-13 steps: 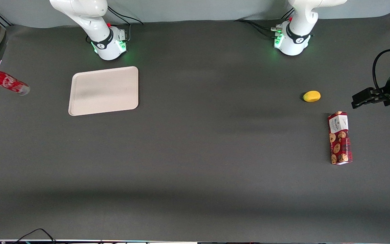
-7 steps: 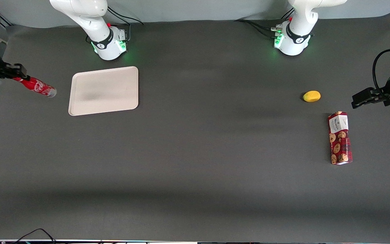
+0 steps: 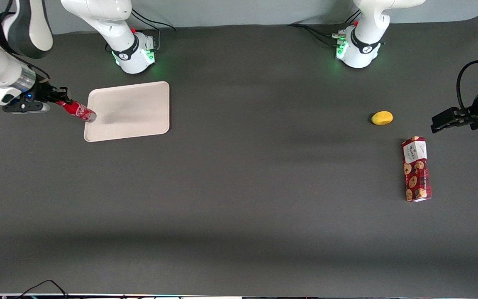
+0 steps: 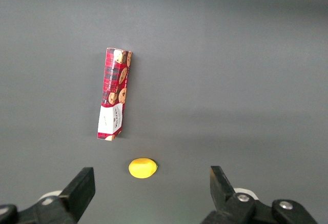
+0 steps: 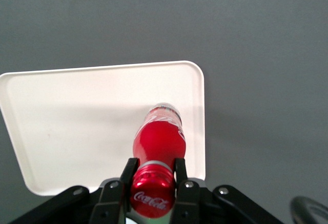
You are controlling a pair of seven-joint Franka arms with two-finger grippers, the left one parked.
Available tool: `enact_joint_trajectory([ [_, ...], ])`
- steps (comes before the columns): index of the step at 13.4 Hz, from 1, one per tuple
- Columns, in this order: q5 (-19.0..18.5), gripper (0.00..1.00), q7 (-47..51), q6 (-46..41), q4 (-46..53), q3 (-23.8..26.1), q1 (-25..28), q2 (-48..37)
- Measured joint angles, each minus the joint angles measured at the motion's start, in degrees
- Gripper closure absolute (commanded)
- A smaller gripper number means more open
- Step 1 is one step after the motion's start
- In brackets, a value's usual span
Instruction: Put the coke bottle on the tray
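My right gripper (image 3: 58,101) is shut on the neck of the coke bottle (image 3: 78,111), a slim red bottle with white script and a silvery base. It holds the bottle in the air, tilted, with the base over the edge of the cream-beige tray (image 3: 135,109) at the working arm's end. In the right wrist view the gripper (image 5: 154,171) clamps the bottle (image 5: 158,143) just below its red cap, and the tray (image 5: 77,126) lies under the bottle's base.
A yellow lemon-like fruit (image 3: 382,118) and a red cookie box (image 3: 416,169) lie toward the parked arm's end; both also show in the left wrist view, the fruit (image 4: 142,167) and the box (image 4: 115,94). The arm bases (image 3: 133,52) stand at the table's back edge.
My right gripper has carried the bottle from the table's end toward the tray. The bottle's base has come from off the tray to above the tray's edge.
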Motion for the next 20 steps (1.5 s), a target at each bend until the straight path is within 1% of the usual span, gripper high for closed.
enact_joint_trajectory([
  [3,0.0,1.0,0.4,7.3,-5.7,-0.4,-0.4,0.1],
  [7,0.0,1.0,0.5,13.7,-9.2,-0.7,-1.2,1.1],
  [8,0.0,0.76,0.5,14.2,-9.4,-0.7,-1.3,1.5],
  [10,0.0,0.0,0.5,14.4,-9.4,-0.7,-1.5,1.8],
  [16,-0.4,0.0,0.5,14.6,-8.1,-0.7,-1.4,1.8],
  [18,-0.4,0.0,0.5,13.2,-4.6,-0.6,-1.3,1.6],
  [20,-0.5,0.0,0.5,9.9,1.4,-0.5,-0.8,1.6],
])
